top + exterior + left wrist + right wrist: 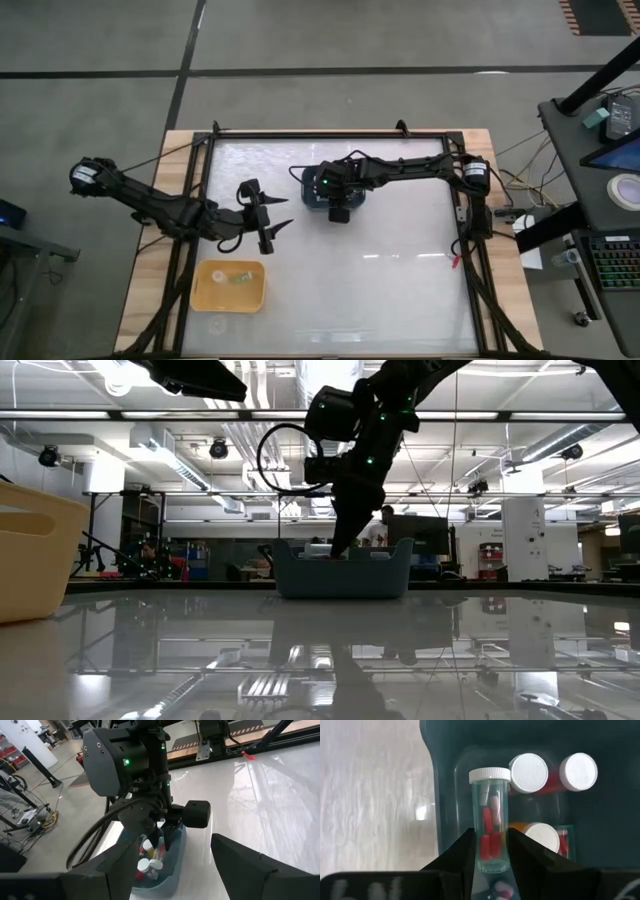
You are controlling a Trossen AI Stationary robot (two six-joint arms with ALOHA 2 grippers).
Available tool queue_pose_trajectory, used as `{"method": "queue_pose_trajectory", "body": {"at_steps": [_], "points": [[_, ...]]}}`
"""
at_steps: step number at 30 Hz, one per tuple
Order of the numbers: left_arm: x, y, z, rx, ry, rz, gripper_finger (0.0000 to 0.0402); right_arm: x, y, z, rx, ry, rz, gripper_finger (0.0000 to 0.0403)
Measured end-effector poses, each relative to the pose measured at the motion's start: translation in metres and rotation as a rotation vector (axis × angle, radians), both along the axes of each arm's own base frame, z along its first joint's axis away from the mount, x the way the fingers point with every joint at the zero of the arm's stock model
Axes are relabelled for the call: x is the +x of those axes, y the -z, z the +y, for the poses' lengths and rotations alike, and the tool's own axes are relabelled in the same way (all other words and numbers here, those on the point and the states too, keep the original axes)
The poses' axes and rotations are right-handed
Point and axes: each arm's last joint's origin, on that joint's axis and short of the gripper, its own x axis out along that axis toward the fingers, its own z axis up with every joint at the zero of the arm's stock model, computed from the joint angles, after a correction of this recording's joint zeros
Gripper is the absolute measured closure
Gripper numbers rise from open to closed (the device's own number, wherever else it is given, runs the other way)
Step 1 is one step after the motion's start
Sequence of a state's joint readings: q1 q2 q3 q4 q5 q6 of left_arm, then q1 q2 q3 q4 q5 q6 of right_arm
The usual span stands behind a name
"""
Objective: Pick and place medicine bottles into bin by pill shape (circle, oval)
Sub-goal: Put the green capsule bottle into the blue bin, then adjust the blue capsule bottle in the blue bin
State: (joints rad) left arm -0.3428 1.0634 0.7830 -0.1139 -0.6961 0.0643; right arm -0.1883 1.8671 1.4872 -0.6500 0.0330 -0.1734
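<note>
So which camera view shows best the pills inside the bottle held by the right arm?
The right wrist view: the clear bottle sits between the right gripper's jaws, red-and-white capsules visible inside. The left wrist view shows only bottles in the blue bin. High and low views hide it.

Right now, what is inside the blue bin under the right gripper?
The blue bin holds white-capped medicine bottles; the right gripper grips a clear bottle of red-white capsules. Anything beneath them is hidden.

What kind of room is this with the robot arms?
Probably a robotics lab or workshop. The table has two robot arms, a desk with a keyboard stands beside it, and the big open room behind has exposed ceiling pipes and shelves of equipment.
</note>
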Motion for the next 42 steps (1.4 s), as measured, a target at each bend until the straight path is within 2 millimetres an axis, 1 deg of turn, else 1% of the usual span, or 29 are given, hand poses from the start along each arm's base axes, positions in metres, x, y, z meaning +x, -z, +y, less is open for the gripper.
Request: {"method": "queue_pose_trajectory", "body": {"at_steps": [12, 17, 21, 28, 33, 37, 42], "points": [[0.000, 0.000, 0.000, 0.001, 0.001, 0.000, 0.0171, 0.000, 0.002, 0.000, 0.001, 0.003, 0.001, 0.0247], [0.000, 0.000, 0.000, 0.001, 0.001, 0.000, 0.0171, -0.001, 0.000, 0.000, 0.007, 0.016, -0.004, 0.0238], [0.000, 0.000, 0.000, 0.001, 0.001, 0.000, 0.0171, -0.004, -0.008, 0.001, 0.005, 0.017, -0.015, 0.0238], [0.000, 0.000, 0.000, 0.000, 0.001, 0.000, 0.0171, -0.017, -0.035, 0.003, -0.001, 0.014, -0.042, 0.0261], [0.000, 0.000, 0.000, 0.000, 0.001, 0.000, 0.0171, -0.030, -0.052, -0.005, -0.055, 0.043, -0.035, 0.0293], [0.000, 0.000, 0.000, 0.000, 0.001, 0.000, 0.0171, -0.037, -0.054, -0.018, -0.074, 0.084, -0.011, 0.0324], [0.000, 0.000, 0.000, 0.000, 0.000, 0.000, 0.0171, -0.043, -0.047, -0.036, -0.075, 0.114, 0.028, 0.0359]]}}
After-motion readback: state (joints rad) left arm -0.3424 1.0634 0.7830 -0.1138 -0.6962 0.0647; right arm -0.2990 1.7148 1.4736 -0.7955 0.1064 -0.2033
